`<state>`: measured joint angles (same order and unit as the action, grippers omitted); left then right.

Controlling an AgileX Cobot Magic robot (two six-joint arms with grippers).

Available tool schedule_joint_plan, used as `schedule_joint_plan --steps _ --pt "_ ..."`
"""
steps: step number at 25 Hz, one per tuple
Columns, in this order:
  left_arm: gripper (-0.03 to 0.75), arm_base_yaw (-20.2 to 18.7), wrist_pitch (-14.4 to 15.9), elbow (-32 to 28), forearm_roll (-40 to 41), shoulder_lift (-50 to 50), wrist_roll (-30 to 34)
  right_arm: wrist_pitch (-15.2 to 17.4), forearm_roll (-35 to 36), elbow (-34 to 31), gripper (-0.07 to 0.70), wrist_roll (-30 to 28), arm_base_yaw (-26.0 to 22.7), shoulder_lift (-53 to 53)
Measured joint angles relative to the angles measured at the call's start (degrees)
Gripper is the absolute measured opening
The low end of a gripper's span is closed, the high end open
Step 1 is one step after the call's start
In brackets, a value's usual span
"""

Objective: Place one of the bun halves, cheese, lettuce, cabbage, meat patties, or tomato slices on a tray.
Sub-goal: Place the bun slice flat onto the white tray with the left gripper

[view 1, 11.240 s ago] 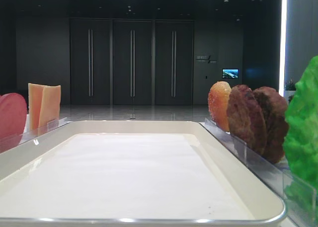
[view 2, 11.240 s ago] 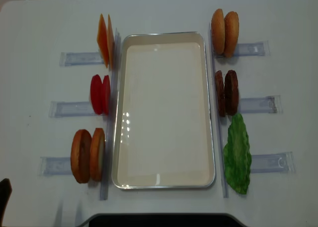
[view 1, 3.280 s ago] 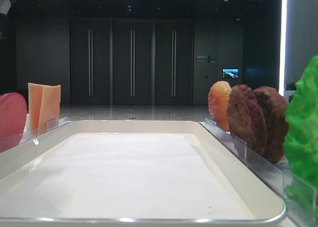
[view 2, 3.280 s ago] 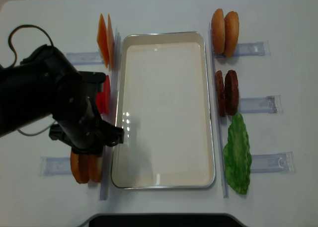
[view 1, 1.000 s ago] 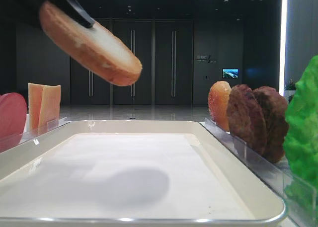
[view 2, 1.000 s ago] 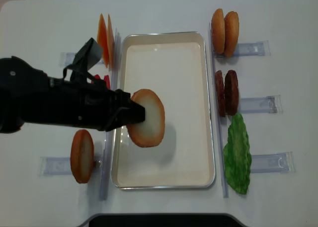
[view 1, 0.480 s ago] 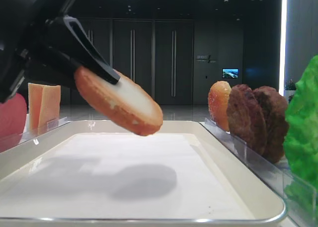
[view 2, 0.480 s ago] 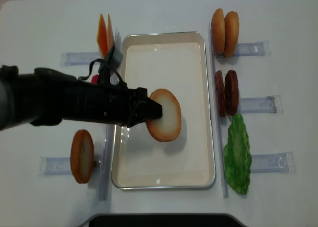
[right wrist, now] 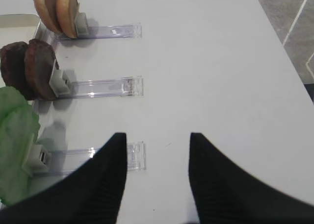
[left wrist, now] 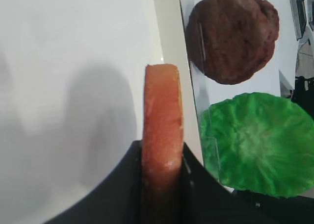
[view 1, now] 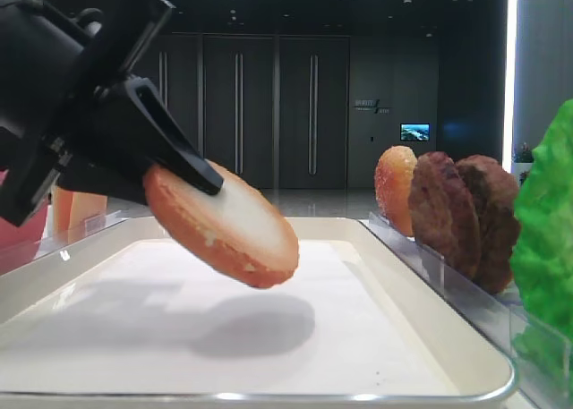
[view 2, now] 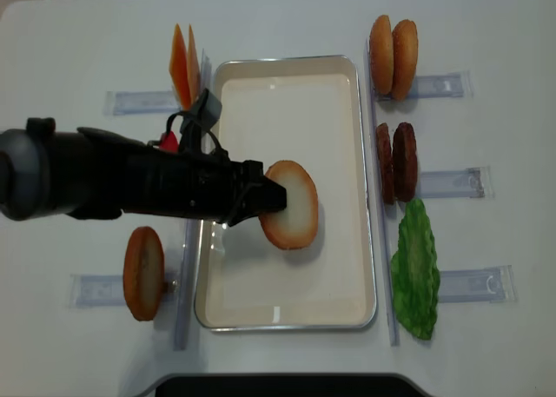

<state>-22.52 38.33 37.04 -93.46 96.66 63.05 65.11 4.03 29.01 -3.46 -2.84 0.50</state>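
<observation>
Golden bun half [view 2: 293,204] pinched by left claw [view 2: 261,197] | tomato slices [view 2: 169,140] mostly hidden

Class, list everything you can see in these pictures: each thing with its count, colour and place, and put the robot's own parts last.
tray: one, cream-white, table centre
held bun half: one, golden rim, pale face, tilted above the tray
bun halves: three more, golden-orange; one front-left, two back-right
cheese: two slices, orange, back-left
meat patties: two, dark brown, right of tray
lettuce: one, green, front-right
left gripper: black, shut on the held bun half
right gripper: black, open, over bare table
</observation>
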Motion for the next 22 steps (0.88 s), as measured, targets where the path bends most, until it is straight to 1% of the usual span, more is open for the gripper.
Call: schedule_joint_plan --steps 4,6,14,22 --pt "0.119 0.0 1.3 0.0 -2.4 1.9 3.0 0.0 0.0 0.0 0.290 0.0 0.0 0.0" --pt "0.119 0.0 1.3 0.1 -2.8 2.4 3.8 0.0 0.0 0.0 0.290 0.0 0.0 0.0" --pt "0.119 0.0 1.3 0.1 -2.9 3.1 4.4 0.0 0.0 0.0 0.290 0.0 0.0 0.0" --pt "0.119 0.0 -0.3 0.1 -2.9 3.1 4.4 0.0 0.0 0.0 0.290 0.0 0.0 0.0"
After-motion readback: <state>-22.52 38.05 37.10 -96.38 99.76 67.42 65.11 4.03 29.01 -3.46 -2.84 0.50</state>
